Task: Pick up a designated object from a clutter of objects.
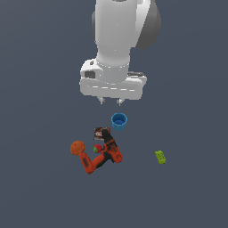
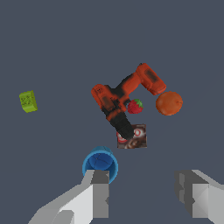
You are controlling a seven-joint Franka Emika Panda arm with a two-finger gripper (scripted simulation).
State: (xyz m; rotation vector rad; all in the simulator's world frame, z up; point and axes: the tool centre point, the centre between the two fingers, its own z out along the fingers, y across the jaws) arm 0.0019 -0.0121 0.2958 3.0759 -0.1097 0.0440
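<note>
Just beside the drill [image 1: 101, 156] on the counter, your blue cup [image 1: 119, 121] looks light, rigid, thin-walled; straddle its rim with the wide-spread, empty tool [image 2: 142, 194].

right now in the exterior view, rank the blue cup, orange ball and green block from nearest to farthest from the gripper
1. blue cup, just below the gripper.
2. orange ball, lower, toward the exterior view's left.
3. green block, off alone toward the exterior view's right, clearly farther than the ball.
</note>
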